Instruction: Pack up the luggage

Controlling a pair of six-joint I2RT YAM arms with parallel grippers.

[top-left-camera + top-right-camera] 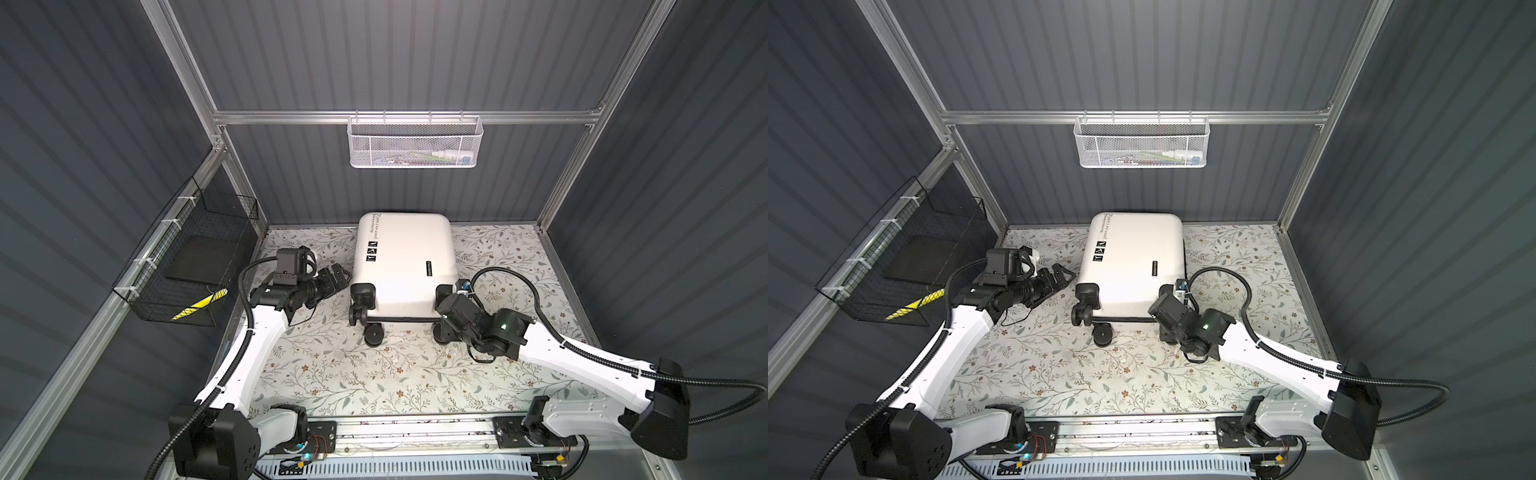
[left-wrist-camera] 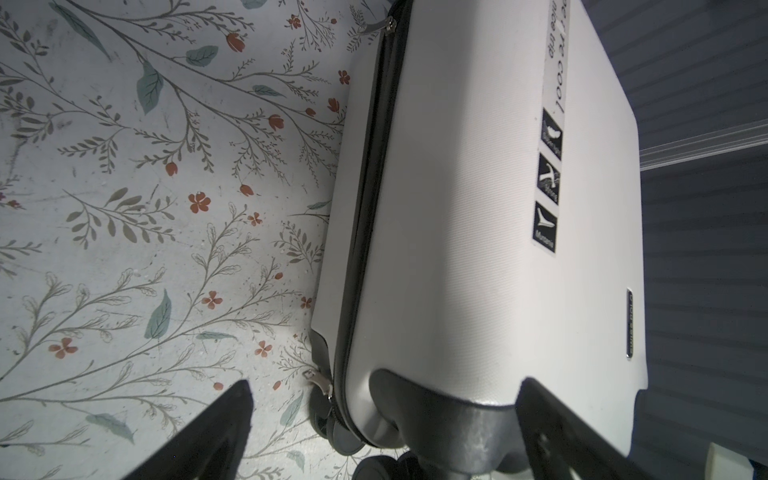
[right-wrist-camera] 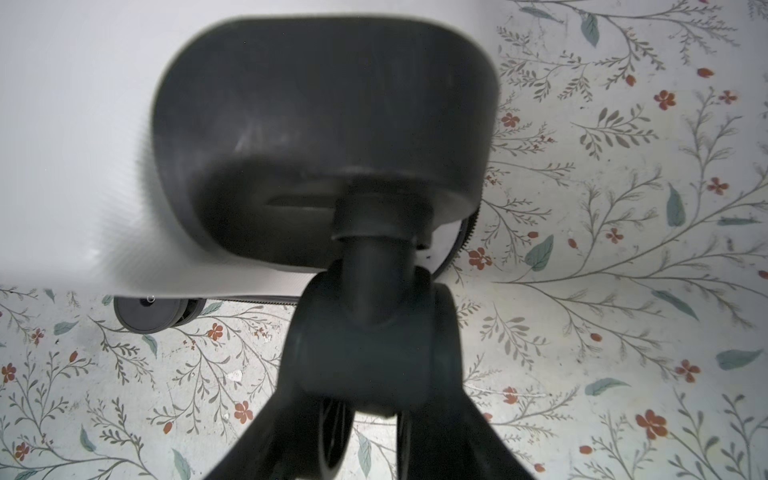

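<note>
As left jaws gape, right jaws flank wheel (image 3: pixel 365 353) (grip unclear); luggage (image 2: pixel 457 208) reads "cool".

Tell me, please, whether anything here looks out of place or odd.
Nothing looks spilled or damaged. The luggage lies flat and closed on the table; oddly, the right gripper straddles one wheel, an unusual grasp point.
</note>
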